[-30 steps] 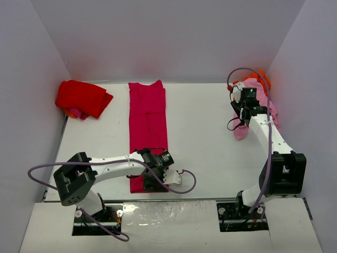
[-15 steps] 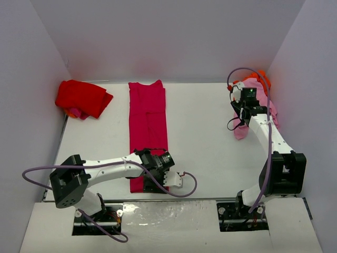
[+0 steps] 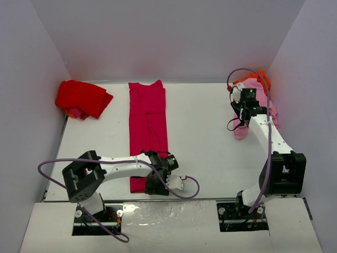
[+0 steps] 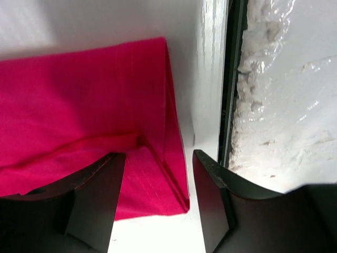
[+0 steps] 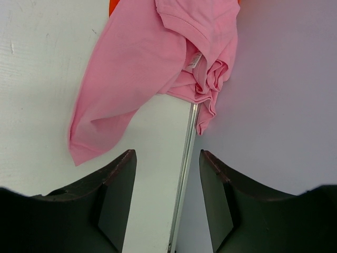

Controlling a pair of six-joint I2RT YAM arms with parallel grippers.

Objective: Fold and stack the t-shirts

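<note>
The crimson-magenta t-shirt [image 4: 68,100] and the pale pink t-shirt [image 5: 142,58] are soft matt cloth. The bench [image 3: 205,142] is smooth and white; the sheet [image 4: 284,95] at its near edge is crinkled and glossy.

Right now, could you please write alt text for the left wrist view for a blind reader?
A folded corner of the crimson-magenta t-shirt lies on the white table, between the left arm's dark, open fingers. To the right runs the table's edge, then a crinkled shiny surface.
</note>
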